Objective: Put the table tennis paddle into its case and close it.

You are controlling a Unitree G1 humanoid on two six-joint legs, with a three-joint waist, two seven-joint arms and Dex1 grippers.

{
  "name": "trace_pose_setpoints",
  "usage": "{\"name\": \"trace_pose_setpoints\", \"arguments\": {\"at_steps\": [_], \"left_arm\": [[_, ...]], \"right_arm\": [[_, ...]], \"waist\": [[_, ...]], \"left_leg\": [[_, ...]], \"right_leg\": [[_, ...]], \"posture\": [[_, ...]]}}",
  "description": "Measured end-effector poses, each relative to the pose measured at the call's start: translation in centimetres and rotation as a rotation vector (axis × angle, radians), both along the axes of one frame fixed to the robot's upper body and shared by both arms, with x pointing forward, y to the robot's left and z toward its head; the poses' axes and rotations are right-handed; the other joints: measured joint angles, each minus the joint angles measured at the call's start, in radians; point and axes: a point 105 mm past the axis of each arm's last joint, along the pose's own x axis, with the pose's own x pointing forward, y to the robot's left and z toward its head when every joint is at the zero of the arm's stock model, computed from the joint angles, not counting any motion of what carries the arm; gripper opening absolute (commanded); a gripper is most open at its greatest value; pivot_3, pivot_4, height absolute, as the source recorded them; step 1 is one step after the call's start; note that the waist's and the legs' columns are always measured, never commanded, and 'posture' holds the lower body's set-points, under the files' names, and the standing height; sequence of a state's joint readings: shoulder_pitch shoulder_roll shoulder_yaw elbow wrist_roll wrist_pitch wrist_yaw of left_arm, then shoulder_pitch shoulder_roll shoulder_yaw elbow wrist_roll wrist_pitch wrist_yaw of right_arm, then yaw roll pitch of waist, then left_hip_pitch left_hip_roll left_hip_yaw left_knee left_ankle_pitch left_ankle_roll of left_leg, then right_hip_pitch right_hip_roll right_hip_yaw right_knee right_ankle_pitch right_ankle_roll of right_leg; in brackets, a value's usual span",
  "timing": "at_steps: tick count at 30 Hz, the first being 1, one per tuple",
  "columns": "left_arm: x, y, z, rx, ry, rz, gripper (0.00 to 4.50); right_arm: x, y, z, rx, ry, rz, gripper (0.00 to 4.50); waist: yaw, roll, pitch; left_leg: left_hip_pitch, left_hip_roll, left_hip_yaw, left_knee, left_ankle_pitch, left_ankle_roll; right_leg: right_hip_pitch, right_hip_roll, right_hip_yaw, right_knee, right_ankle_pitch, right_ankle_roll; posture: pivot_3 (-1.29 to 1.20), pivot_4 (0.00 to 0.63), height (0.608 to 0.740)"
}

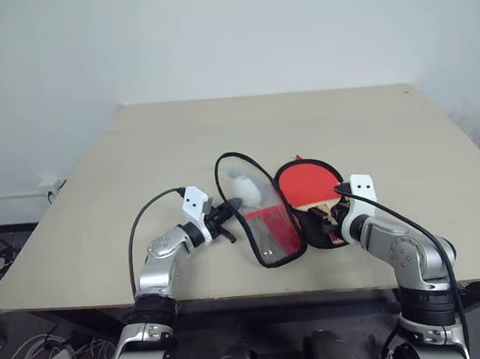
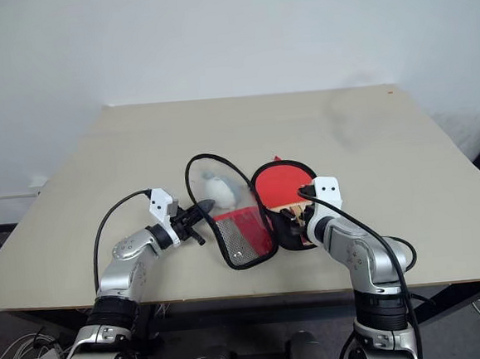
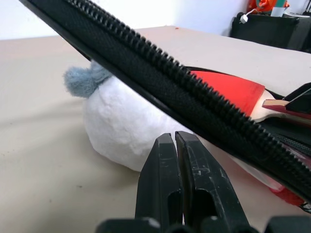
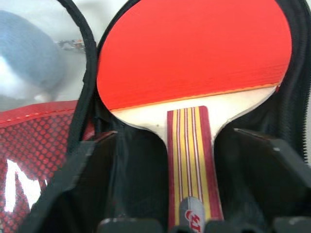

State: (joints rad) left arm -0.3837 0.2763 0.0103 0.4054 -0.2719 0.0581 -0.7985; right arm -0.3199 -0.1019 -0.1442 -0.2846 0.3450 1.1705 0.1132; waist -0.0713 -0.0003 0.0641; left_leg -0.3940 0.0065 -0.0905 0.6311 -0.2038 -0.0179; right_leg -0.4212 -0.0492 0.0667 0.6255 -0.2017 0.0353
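- Red paddle (image 4: pixel 194 53) lies inside the open case (image 1: pixel 265 227) on the table (image 1: pixel 138 154), handle toward the right gripper (image 4: pixel 189 194).
- Right gripper fingers spread wide either side of the handle, not gripping.
- Left gripper (image 3: pixel 176 179) is pinched closed at the raised flap's zipper edge.
- White plush (image 3: pixel 121 131) behind flap.

From head height we look forward and down through two eyes at the same table (image 1: pixel 138 146) against a white wall. Our left wrist camera sits very close behind the case (image 3: pixel 160 82) zipper edge, facing level across the table; our right wrist camera peers closely onto the table tennis paddle (image 4: pixel 194 58).
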Motion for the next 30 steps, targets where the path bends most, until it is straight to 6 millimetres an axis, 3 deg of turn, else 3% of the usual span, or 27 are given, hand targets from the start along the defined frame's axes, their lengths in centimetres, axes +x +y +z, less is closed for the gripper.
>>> {"name": "trace_pose_setpoints", "arguments": {"at_steps": [8,14,30], "left_arm": [[0.0,0.0,-0.2,-0.002,0.009,0.001,0.0],[0.3,-0.5,0.3,-0.01,-0.006,-0.013,0.0],[0.1,-1.0,0.2,-0.014,-0.002,-0.036,0.0]], "right_arm": [[0.6,-0.5,1.3,-0.022,-0.085,0.002,4.43],[1.8,-0.7,5.2,-0.108,-0.321,0.009,4.43],[2.4,-2.7,5.6,-0.175,-0.378,-0.085,4.43]], "waist": [[0.0,0.0,0.0],[0.0,-0.001,0.0],[0.0,-0.001,0.0]], "left_leg": [[0.0,0.0,0.0,0.0,0.0,0.0],[0.001,0.0,0.0,0.0,0.0,0.0],[0.001,0.0,0.0,0.0,0.0,0.0]], "right_leg": [[0.0,0.0,0.0,0.0,0.0,0.0],[0.001,0.0,0.0,0.0,0.0,0.0],[0.001,0.0,0.001,0.0,0.0,0.0]], "posture": [[0.0,0.0,0.74],[0.0,0.0,0.74],[0.0,0.0,0.74]]}}
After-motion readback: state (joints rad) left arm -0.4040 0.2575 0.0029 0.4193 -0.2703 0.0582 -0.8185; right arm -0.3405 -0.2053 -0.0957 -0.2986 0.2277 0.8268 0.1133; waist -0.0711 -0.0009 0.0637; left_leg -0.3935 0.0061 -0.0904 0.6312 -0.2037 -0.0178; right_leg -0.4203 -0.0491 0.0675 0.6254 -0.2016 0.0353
